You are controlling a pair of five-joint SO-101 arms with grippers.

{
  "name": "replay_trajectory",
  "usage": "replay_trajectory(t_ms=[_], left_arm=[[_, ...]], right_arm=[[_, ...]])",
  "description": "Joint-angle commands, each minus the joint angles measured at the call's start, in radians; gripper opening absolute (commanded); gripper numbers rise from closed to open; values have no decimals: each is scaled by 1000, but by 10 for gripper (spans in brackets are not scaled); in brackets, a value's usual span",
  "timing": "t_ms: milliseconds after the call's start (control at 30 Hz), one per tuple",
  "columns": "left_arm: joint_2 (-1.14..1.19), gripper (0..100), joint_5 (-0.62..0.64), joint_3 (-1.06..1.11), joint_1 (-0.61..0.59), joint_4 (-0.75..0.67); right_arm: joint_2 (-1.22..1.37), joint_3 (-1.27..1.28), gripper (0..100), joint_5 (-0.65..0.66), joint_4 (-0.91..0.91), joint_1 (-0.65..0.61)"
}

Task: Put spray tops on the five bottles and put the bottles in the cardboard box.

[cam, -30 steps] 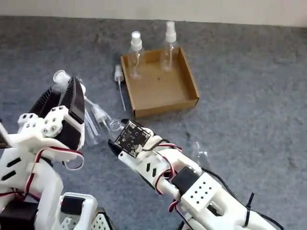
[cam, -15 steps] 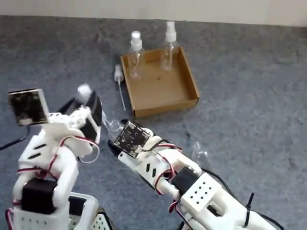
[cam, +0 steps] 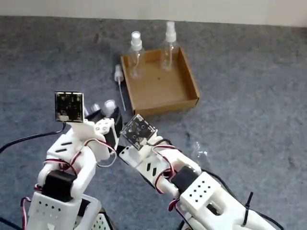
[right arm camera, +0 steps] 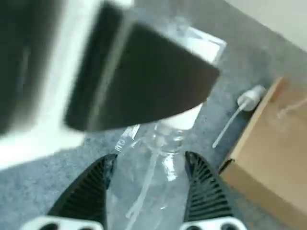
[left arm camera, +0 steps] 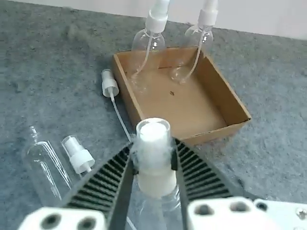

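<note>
Grey carpet-like mat (cam: 249, 72) across the table, pale wall (cam: 216, 9) at the far edge. I've got the left gripper (left arm camera: 153, 146) pinched on a white spray top (left arm camera: 152, 139), one finger on each side. The right gripper (right arm camera: 149, 157) is closed round the clear bottle (right arm camera: 153, 179) directly under it. The top sits at the bottle's neck and the dip tube looks to be inside the bottle already. Can't tell whether the collar is fully seated.

To do this step well, imo:
- Keep the top's axis in line w/ the neck.
- Right side holds firm so the bottle doesn't swivel.
- Left side pushes straight down or twists, no side load.
- The bottle looks slick, so pressing off-centre could tilt it or let it slip.
- I'd confirm the seat before letting go w/ either side.

Around: the cardboard box (cam: 165, 108) is just beyond the two grippers. A topped bottle (cam: 135, 55) and a second topped bottle (cam: 168, 48) stand at its far side, so the near part of the box is the free spot.

A loose top (cam: 118, 73) w/ a long tube lies on the mat just beside the box wall. It's near the path I'd take to the box, so I'd lift over it, not sweep across.

A bare bottle (left arm camera: 43, 167) lies on the mat w/ another loose top (left arm camera: 79, 157) just beside it. The last bottle (cam: 200, 154) lies close by the right arm, where an elbow swing could roll it.
</note>
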Motion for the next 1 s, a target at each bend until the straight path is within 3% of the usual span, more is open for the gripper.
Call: replay_trajectory(t_ms=[0, 600, 967], left_arm=[[8, 6, -12, 35, 16, 0], [18, 8, -12, 35, 116, -2], [10, 8, -123, 35, 200, 5]], right_arm=[[-33, -28, 4, -51, -27, 61], [-35, -25, 4, -37, -25, 64], [-35, -25, 4, 11, -25, 70]])
